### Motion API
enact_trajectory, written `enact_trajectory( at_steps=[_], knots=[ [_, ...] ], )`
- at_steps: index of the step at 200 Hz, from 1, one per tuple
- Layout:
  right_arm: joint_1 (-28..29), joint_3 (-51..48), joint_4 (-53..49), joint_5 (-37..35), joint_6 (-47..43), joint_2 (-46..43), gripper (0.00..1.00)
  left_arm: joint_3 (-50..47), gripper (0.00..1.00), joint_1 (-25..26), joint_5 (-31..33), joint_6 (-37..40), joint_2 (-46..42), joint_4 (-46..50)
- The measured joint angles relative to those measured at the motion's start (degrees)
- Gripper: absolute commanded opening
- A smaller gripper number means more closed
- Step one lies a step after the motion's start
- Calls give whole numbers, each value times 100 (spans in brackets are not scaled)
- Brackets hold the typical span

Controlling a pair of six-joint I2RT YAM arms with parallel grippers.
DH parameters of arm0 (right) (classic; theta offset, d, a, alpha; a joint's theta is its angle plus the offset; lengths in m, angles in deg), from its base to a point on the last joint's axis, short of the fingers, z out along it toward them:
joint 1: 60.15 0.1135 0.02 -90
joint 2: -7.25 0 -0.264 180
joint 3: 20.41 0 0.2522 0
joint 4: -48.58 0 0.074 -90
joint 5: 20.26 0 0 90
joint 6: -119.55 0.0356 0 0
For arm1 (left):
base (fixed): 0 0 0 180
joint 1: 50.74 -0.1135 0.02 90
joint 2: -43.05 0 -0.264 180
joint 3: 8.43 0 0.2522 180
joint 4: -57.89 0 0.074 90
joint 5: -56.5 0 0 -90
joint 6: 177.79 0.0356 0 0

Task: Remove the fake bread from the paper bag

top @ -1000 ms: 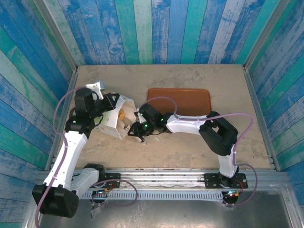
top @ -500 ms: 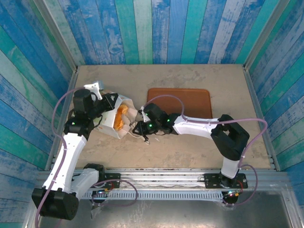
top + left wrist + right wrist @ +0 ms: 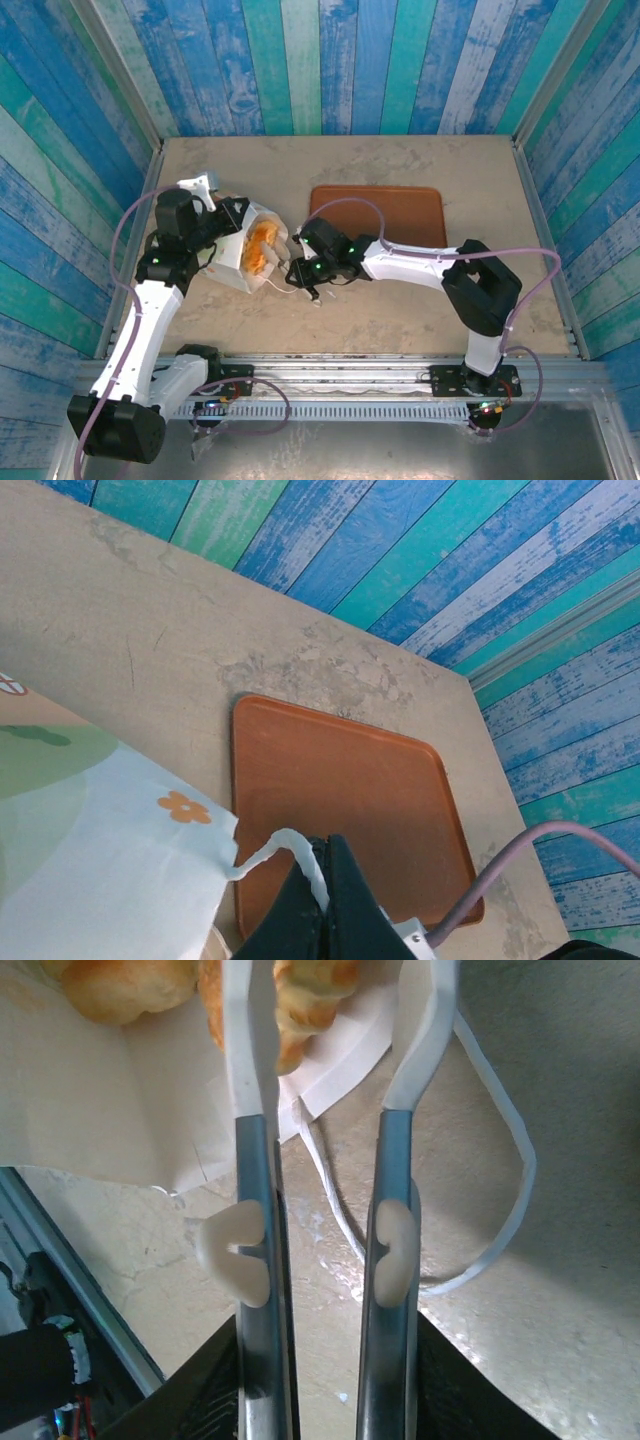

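Lying on its side on the beige table (image 3: pixel 400 310), the white paper bag (image 3: pixel 236 264) has its open mouth turned to the right; golden-brown fake bread (image 3: pixel 262 246) shows inside the mouth. To the right of the bag, a flat brown tray (image 3: pixel 400 215) sits on the table with nothing on it; blue and green plank walls (image 3: pixel 330 60) surround the table.

From the left wrist, the left gripper (image 3: pixel 325 885) is clenched on a white loop handle (image 3: pixel 285 842) of the bag; the bag's wide side, printed in green with a small orange flower (image 3: pixel 180 807), lies just beside it, and the tray lies beyond.

The right gripper (image 3: pixel 292 264) is at the bag's mouth; from the right wrist its jaws stand parted, grasping nothing. A ridged piece of bread (image 3: pixel 310 990) lies between the white fingertips (image 3: pixel 243 1040), close against one and apart from the other; a rounder bun (image 3: pixel 120 985) sits to one side on the bag's paper. A second loop handle (image 3: pixel 510 1200) trails loose on the table beneath the fingers.
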Motion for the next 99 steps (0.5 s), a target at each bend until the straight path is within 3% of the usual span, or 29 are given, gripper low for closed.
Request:
enact_trajectory(
  at_steps=[46, 99],
  knots=[
    [0, 0, 603, 400, 413, 254, 48, -31, 0, 0, -9, -2, 0, -17],
    [0, -107, 931, 557, 573, 264, 30, -76, 0, 0, -13, 2, 0, -44]
  ],
)
